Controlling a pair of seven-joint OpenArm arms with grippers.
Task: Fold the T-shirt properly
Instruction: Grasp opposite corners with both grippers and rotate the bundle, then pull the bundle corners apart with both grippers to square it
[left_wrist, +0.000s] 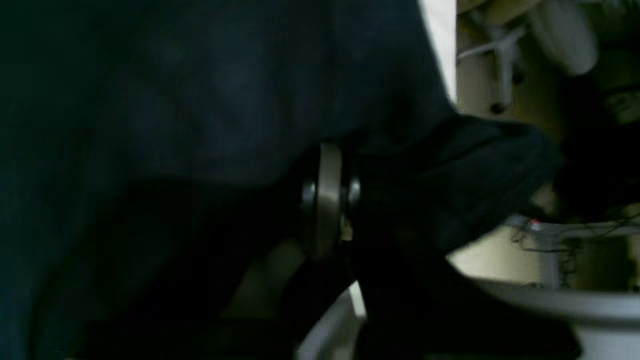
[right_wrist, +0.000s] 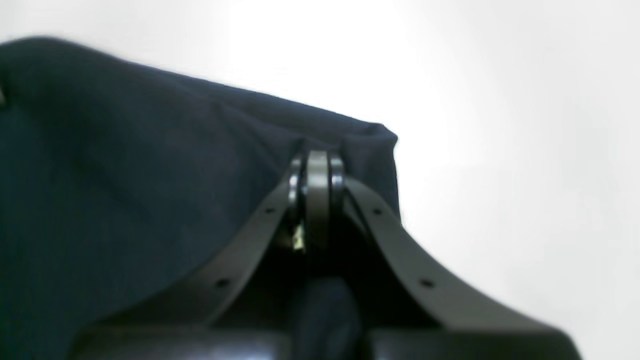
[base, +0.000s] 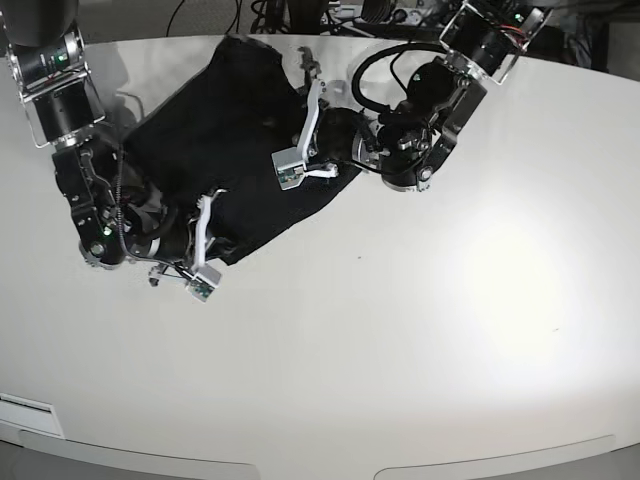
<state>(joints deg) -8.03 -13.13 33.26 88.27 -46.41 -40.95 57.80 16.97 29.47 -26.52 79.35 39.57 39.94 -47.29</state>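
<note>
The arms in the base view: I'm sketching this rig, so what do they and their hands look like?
Both arms are black and chunky, with silver-grey collars near the top. The left arm carries looping black cables. Each ends in a white bracket with a small green-marked camera module. The right hand has dark curved fingers with small holes.

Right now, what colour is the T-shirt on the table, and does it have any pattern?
Plain black, no pattern visible. The T-shirt shows best in the base view, against the white table.

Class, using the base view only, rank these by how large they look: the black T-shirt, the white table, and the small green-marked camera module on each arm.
1. white table
2. T-shirt
3. The two camera modules look alike; no ranking between them.
</note>
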